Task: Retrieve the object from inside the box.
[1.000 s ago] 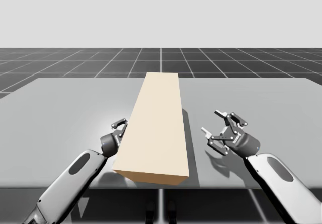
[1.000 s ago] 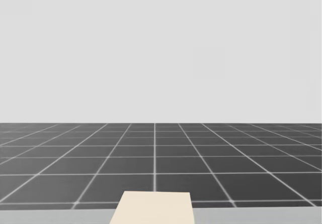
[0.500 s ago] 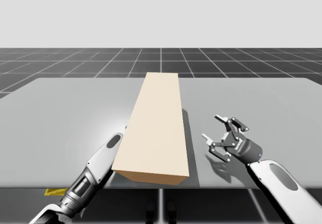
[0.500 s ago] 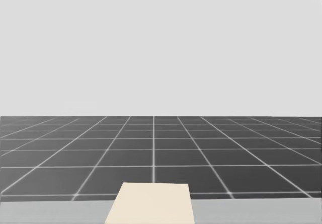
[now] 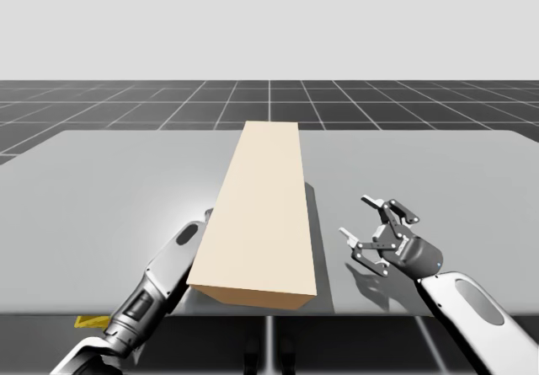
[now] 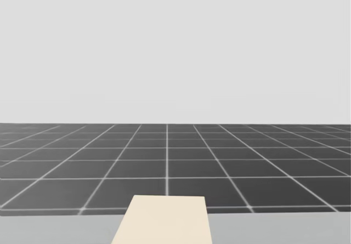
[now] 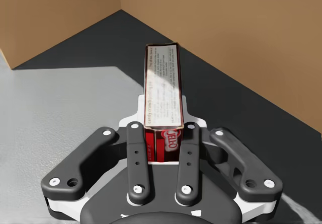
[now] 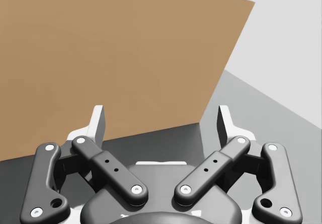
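A long tan cardboard box (image 5: 263,211) lies down the middle of the grey table (image 5: 101,198); its far end (image 6: 163,222) shows in the head view. My left arm (image 5: 160,278) reaches in at the box's near left side, where its hand is hidden. In the left wrist view my left gripper (image 7: 162,129) is shut on a narrow red box (image 7: 162,90), with brown box walls (image 7: 241,38) ahead. My right gripper (image 5: 376,233) hovers open to the right of the cardboard box, facing its side wall (image 8: 115,58), and is empty (image 8: 162,126).
A dark tiled floor (image 5: 269,101) lies beyond the table's far edge. A small yellow piece (image 5: 88,321) shows below the table's near edge by my left arm. Bare table spreads left and right of the box.
My left gripper, seen beside the box a second ago, has gone out of sight behind its left side. My right gripper drew back slightly toward me. My head has turned a little downward.
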Controlling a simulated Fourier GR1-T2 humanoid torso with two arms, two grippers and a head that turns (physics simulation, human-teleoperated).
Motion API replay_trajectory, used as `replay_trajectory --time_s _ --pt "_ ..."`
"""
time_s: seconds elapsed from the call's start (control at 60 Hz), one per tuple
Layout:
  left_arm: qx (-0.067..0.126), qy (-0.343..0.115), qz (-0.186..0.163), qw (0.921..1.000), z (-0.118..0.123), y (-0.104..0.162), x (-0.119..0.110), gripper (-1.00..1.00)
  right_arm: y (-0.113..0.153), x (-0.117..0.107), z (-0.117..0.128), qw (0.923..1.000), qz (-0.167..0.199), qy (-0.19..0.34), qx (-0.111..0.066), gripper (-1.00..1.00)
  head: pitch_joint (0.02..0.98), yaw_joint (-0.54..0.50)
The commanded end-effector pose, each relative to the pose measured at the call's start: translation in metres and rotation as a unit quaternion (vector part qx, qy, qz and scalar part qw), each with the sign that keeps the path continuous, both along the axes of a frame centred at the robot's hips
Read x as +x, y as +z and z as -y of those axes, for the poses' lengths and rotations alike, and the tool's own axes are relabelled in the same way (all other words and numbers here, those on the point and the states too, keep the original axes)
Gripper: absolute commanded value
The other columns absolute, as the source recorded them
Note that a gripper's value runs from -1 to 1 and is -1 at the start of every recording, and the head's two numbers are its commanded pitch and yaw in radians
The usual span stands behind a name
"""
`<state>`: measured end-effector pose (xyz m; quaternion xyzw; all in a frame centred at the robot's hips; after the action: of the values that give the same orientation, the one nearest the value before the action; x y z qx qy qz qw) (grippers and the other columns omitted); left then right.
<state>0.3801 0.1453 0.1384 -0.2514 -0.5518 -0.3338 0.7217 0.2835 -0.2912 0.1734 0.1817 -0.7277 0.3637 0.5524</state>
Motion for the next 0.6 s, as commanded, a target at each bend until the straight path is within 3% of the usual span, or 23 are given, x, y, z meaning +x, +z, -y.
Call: replay_trajectory --time_s 0.017,0.167,0.317,0.483,0.6 --pt "0.002 0.034 0.016 0.9993 -0.056 0.021 0.003 1.00 -0.001 0.000 0.000 1.0000 -0.001 -0.001 -0.001 -1.00 0.097 -0.03" --pt "0.002 0.091 0.036 0.9952 -0.115 0.037 -0.012 1.00 -0.001 0.000 0.000 1.0000 -0.002 0.001 -0.003 -1.00 0.091 -0.03" --pt "0.000 0.133 0.057 0.9894 -0.154 0.058 -0.020 1.00 -0.002 0.000 0.000 1.0000 -0.002 0.000 -0.004 -1.00 0.088 -0.03" --pt "0.003 0.159 0.089 0.9833 -0.174 0.093 -0.019 1.00 -0.002 0.000 0.001 1.0000 0.000 -0.002 -0.006 -1.00 0.083 -0.03" --pt "0.015 0.173 0.117 0.9777 -0.178 0.124 -0.013 1.00 -0.001 0.000 0.002 1.0000 -0.004 0.002 -0.003 -1.00 0.079 -0.03"
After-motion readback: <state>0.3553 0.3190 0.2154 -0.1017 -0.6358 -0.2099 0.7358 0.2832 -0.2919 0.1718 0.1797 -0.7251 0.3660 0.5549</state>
